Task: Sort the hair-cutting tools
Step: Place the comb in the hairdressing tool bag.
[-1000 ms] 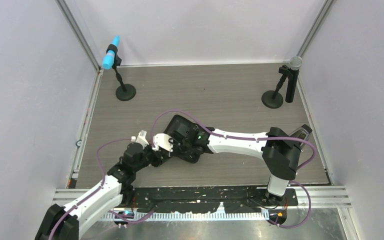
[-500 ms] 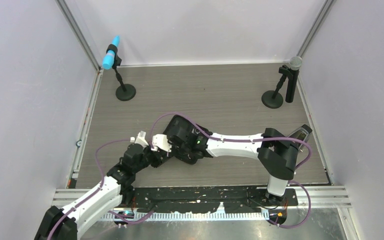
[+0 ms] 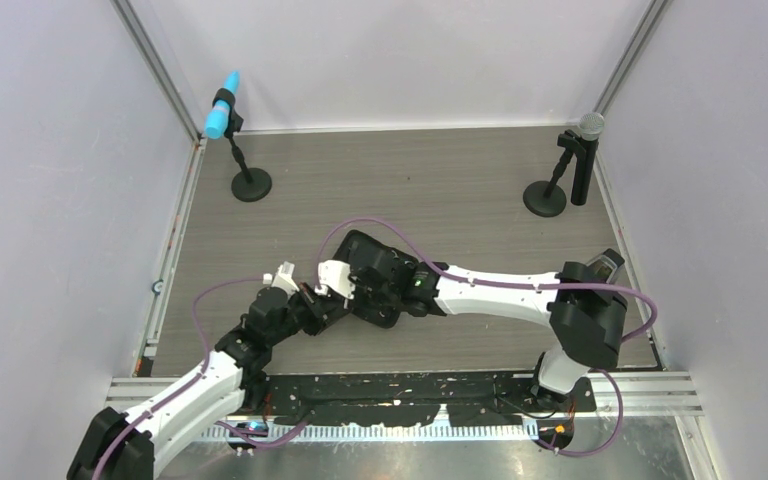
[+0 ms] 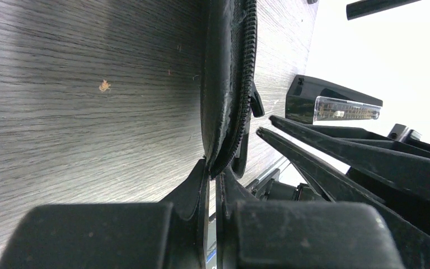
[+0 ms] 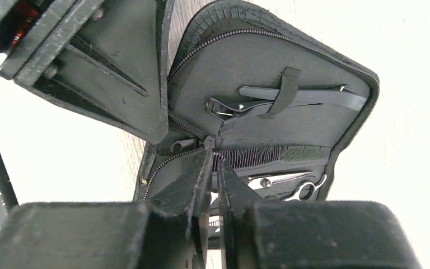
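Left gripper (image 4: 214, 171) clamped shut on the zip case (image 5: 269, 61) edge, right gripper (image 5: 214, 157) slightly open at its zipper at centre frame; clip (image 5: 227, 106), comb (image 5: 274, 154) and scissors (image 5: 291, 184) lie inside the open case.

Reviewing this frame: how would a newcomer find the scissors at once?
On the wood-grain table, a black zip case is open near the front middle. In the right wrist view, look in its lower half, just under the row of comb teeth. The scissors are the upper shiny silver thing there, with a ring handle, just above a silver tool with teeth.
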Controlling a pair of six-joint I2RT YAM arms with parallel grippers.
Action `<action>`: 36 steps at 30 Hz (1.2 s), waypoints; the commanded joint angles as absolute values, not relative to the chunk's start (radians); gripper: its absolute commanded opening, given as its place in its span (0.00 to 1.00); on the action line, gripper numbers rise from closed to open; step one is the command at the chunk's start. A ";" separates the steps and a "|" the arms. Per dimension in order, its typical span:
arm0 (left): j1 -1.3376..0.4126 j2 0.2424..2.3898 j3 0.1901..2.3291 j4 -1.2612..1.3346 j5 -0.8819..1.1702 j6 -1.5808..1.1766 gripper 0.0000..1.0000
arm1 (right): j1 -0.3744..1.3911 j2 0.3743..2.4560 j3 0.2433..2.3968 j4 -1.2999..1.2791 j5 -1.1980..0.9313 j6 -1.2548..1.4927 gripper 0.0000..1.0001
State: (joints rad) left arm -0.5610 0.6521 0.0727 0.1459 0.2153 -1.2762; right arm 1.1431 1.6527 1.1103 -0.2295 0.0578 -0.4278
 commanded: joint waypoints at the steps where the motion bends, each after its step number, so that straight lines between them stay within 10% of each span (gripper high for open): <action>1: -0.566 0.651 0.113 0.227 0.246 -1.272 0.00 | 1.143 1.586 1.097 -0.232 0.022 -0.404 0.20; 36: -0.579 0.614 0.123 0.227 0.254 -1.297 0.00 | 1.160 1.704 1.159 -0.233 0.056 -0.430 0.30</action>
